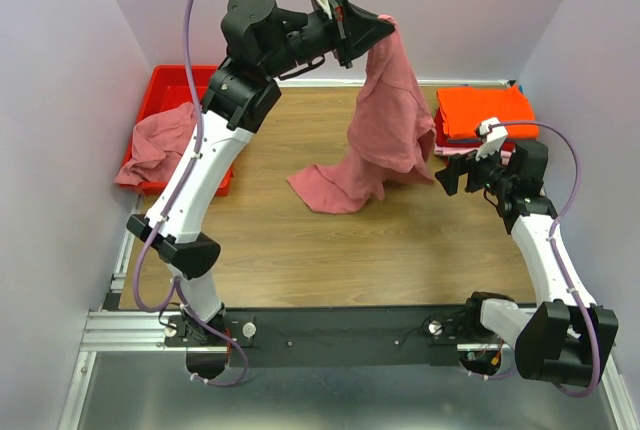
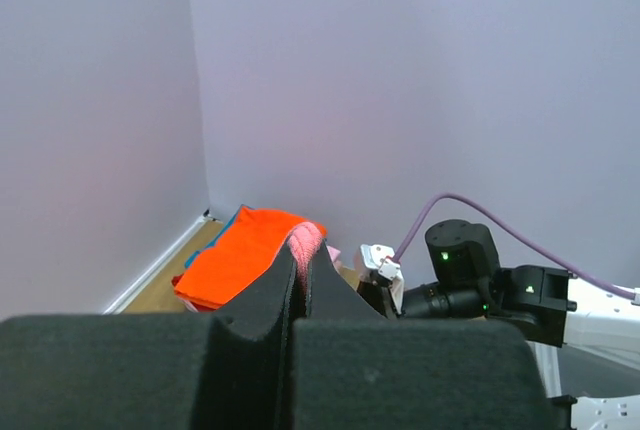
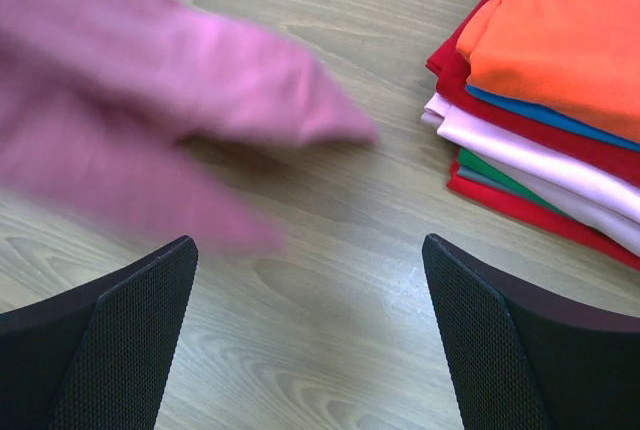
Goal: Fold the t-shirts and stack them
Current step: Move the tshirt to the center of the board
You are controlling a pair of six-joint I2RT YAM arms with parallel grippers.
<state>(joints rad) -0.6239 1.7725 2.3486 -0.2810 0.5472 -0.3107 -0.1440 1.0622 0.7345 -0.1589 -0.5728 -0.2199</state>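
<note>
Left gripper [image 1: 384, 28] sits high at upper centre of the top view, clamped on a pink shirt [image 1: 385, 120]. Its wrist view shows the jaws pressed together with pink cloth poking out between them. Left arm rises from lower left, bends near the bin and runs right along the back wall.

The shirt hangs from the gripper. Its lower part is pooled on the table [image 1: 300, 250] at centre, with one flap spread to the left.

Right gripper [image 1: 452, 178] is low, right of centre, with jaws wide apart and nothing between them. It points left, just beside the shirt's right edge; can't tell if it touches. In the right wrist view the shirt is a blur at upper left, with bare wood between the fingers.

Stack [image 1: 485, 110] of folded shirts, orange on top, sits at the table's right edge by the back wall, just behind the right gripper. The wrist view shows red, blue, pale pink and green layers beneath.

Red bin [image 1: 175, 85] is at upper left, with a second shirt [image 1: 160, 145], also pink, draped over its near rim. Open wood runs across the lower half of the table. Walls are close on the left, back and right.
</note>
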